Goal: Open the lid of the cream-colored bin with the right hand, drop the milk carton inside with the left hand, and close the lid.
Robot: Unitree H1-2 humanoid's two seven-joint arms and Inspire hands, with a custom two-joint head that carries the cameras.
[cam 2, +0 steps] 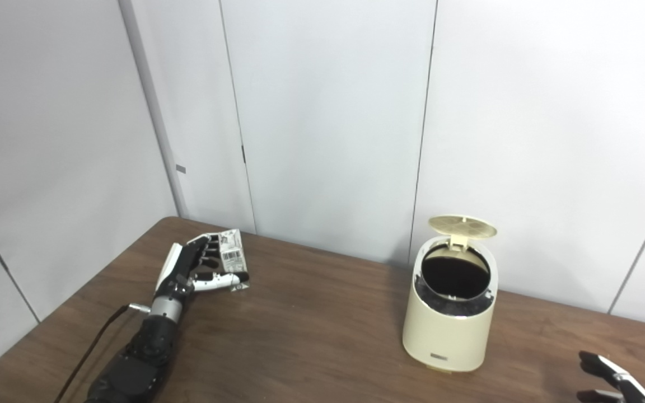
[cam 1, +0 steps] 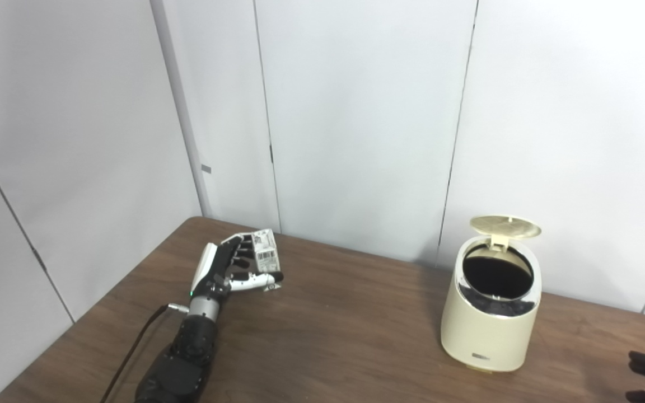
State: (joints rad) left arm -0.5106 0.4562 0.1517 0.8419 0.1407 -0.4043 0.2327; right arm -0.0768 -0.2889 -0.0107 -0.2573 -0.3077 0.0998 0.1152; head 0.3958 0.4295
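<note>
— Where's the milk carton (cam 1: 263, 253)?

— At the far left of the table (cam 1: 333, 330), standing by the back edge. The left hand (cam 1: 227, 267) is wrapped around it — fingers (cam 1: 242, 252) curled over its near face, thumb along the bottom — and is still closing on the carton, which looks to be resting on the table.

— And the cream-colored bin (cam 2: 449, 313)?

— To the right, well apart from the carton. Its lid (cam 2: 462, 225) stands raised on the rear hinge, and the dark inside shows.

— The right hand (cam 2: 612, 380)?

— Low in the bottom right corner, near the bin but not touching it. Only dark fingertips show, spread apart and holding nothing.
</note>
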